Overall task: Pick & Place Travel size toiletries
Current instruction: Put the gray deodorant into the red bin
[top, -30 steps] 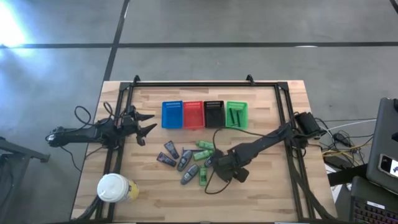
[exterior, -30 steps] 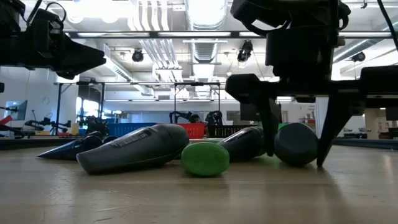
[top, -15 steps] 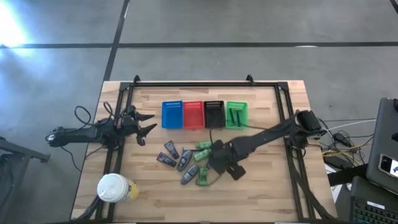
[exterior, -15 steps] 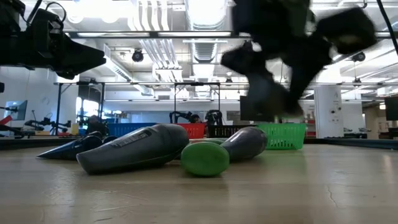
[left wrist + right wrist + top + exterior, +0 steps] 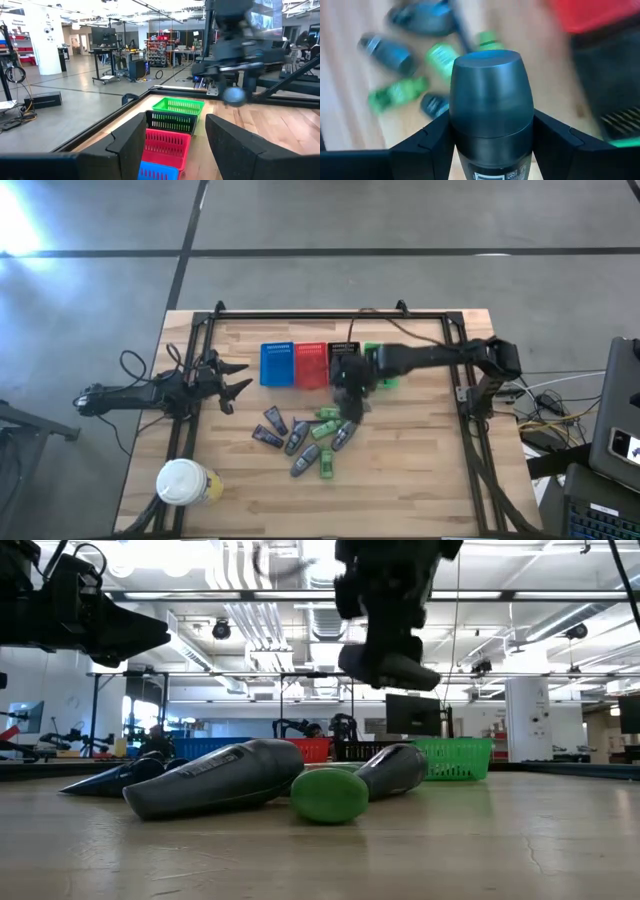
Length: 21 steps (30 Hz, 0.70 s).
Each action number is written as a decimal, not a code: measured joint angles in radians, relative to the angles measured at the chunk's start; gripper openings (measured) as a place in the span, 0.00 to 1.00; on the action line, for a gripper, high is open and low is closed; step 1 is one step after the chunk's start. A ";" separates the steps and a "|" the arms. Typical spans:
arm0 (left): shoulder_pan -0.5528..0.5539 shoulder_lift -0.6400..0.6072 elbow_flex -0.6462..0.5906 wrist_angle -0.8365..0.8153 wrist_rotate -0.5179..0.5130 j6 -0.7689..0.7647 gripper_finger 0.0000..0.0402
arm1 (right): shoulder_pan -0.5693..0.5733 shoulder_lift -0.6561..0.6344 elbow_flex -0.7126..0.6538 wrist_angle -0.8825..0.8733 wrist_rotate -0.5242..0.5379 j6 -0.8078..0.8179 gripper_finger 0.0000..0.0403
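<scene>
Several travel size toiletries, grey, green and dark tubes, lie on their sides in a loose pile on the wooden table; the low view shows a grey one and a green cap. My right gripper hangs just short of the black basket, shut on a grey tube. It also shows high in the low view with the tube. My left gripper waits open over the table's left side. My right gripper pinches the grey tube's body between its two fingers, one on each side. The rounded cap end sticks out to the side, across the fingers. The fingers come from above, and the tube is lifted clear of the table.
Blue, red, black and green baskets stand in a row toward the far edge. A white-lidded cup stands at the near left corner. A black frame runs round the table. Bare wood lies near and right of the pile.
My right gripper has risen from the pile with the grey tube and swung toward the far edge and leftward, from the table surface to above the wood just short of the black basket. The tube is lifted clear of the table. The other toiletries stay where they were.
</scene>
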State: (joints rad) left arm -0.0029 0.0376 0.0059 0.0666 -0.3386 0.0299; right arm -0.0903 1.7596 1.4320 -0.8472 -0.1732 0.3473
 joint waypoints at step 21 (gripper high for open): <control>0.001 0.000 0.000 0.161 -0.007 -0.266 0.53 | -0.130 0.001 -0.015 0.558 0.002 0.558 0.51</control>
State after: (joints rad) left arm -0.0018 0.0372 0.0059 0.2278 -0.3454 -0.2359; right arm -0.2207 1.7607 1.4166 -0.2892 -0.1710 0.9051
